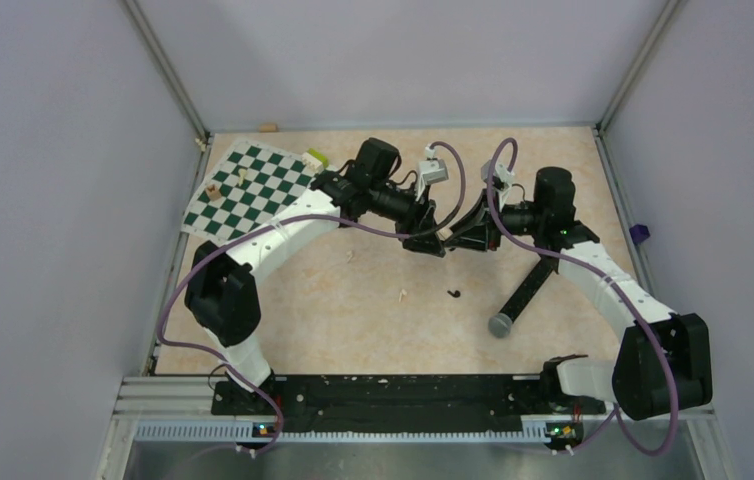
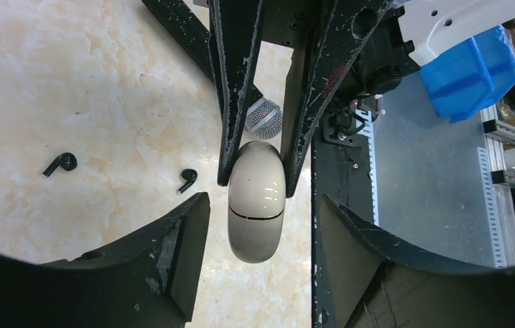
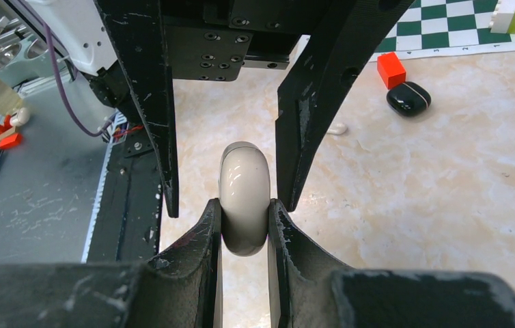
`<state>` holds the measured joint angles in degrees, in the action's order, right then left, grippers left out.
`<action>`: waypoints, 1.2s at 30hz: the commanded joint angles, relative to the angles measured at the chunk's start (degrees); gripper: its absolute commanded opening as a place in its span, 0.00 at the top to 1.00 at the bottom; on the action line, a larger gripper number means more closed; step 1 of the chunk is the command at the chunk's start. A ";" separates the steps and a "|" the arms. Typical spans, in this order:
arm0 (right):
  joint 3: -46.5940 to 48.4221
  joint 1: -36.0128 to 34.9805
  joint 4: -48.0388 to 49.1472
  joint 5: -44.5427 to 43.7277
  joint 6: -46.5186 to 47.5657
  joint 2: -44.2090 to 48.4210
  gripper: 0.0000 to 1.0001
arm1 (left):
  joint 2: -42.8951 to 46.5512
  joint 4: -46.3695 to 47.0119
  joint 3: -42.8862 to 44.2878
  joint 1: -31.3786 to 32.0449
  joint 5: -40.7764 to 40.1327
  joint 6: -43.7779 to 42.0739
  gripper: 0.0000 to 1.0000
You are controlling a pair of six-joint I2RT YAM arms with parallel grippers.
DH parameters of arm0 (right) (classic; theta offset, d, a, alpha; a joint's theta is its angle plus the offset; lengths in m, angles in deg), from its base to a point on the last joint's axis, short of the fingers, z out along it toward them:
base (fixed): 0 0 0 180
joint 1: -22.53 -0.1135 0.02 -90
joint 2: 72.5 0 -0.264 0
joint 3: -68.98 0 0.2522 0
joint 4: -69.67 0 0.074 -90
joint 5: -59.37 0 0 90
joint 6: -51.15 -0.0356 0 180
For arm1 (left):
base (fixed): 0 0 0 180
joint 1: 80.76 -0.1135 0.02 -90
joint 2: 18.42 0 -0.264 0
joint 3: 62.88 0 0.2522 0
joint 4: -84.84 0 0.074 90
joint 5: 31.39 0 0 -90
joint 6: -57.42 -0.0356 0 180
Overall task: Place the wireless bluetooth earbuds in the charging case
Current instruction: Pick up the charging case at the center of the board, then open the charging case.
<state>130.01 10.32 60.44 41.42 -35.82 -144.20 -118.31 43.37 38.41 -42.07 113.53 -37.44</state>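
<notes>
Your right tool (image 3: 244,206) pinches the cream pod (image 3: 243,178); left tool (image 2: 261,208) is spread astride it. The case (image 3: 408,99) is in your right tool above the desk (image 3: 446,205), earbuds (image 2: 60,164) mid-desk. A two-tool squeeze may pop the pod loose, and it's the case.

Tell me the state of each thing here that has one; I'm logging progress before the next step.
Cream-white glossy oval case: lid shut, clamped in the right claw.
Right claw: shut on that case.
Left claw: open, fingers either side of that case, not touching it.
Black glossy pill-shaped case: shut, lying on the table.
Two small black earbuds: loose on the table, in no case.
</notes>
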 commanded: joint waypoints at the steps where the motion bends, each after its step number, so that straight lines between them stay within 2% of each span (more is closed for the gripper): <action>1: 2.48 -0.42 1.00 0.59 1.37 -0.09 1.00 | 0.88 0.80 1.06 0.15 2.35 -0.69 0.36; 4: 2.48 -0.43 1.22 0.55 1.17 -0.09 1.00 | 0.96 0.80 1.04 0.16 2.43 -0.81 0.44; 7: 2.57 -0.31 1.35 0.57 0.85 -0.10 1.00 | 1.00 0.72 1.07 0.16 2.52 -0.82 0.66; 12: 2.50 0.04 2.40 0.97 -0.57 -0.11 1.00 | 1.15 0.61 1.13 0.17 2.47 -0.86 0.72; 19: 2.30 0.80 3.82 1.95 -1.98 -0.22 1.00 | 1.45 0.21 1.51 0.15 2.17 -1.00 0.96; 21: 2.30 1.30 4.41 2.58 -2.60 -0.25 0.94 | 1.61 -0.10 1.51 0.15 2.01 -1.38 1.00; 25: 2.39 2.58 5.17 4.52 -4.46 -0.07 0.65 | 1.89 -0.66 1.51 0.19 1.93 -2.08 1.00; 27: 2.39 3.24 5.47 4.58 -4.82 0.13 0.55 | 2.06 -0.77 1.38 0.15 2.16 -2.24 1.00; 30: 2.39 4.21 5.92 4.29 -5.34 0.29 0.49 | 2.24 -0.78 1.34 0.15 2.38 -2.29 1.00; 36: 1.79 4.39 6.81 2.93 -5.65 0.17 0.45 | 2.56 -0.91 1.24 0.15 2.52 -2.28 1.00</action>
<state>130.08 14.19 64.05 44.05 -41.42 -144.26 -118.31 42.32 38.41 -42.07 114.53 -38.73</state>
